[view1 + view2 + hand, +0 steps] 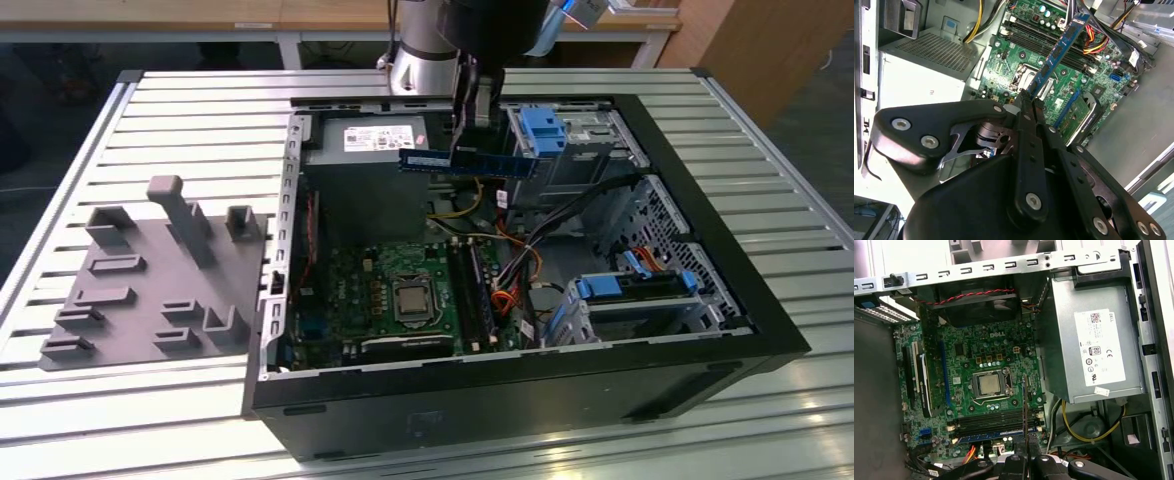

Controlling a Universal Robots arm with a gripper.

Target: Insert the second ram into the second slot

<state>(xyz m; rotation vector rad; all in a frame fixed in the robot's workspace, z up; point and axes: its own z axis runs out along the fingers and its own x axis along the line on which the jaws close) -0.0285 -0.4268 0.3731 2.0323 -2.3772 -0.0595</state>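
Dark-blue, thin and flat, the long second ram strip (507,165) hangs level above the open black computer case (754,290). You see your black two-finger gripper (470,148) clamped on its upper edge. On the green motherboard (400,290) below, the long black slots (989,419) seem well apart from it.

A table (174,110) of ribbed metal slats is seen in the exterior view. An open black case (534,405) is laid on its side upon it. A grey plate (147,290) with upright blocks is set just beside the case, on the exterior view's left.
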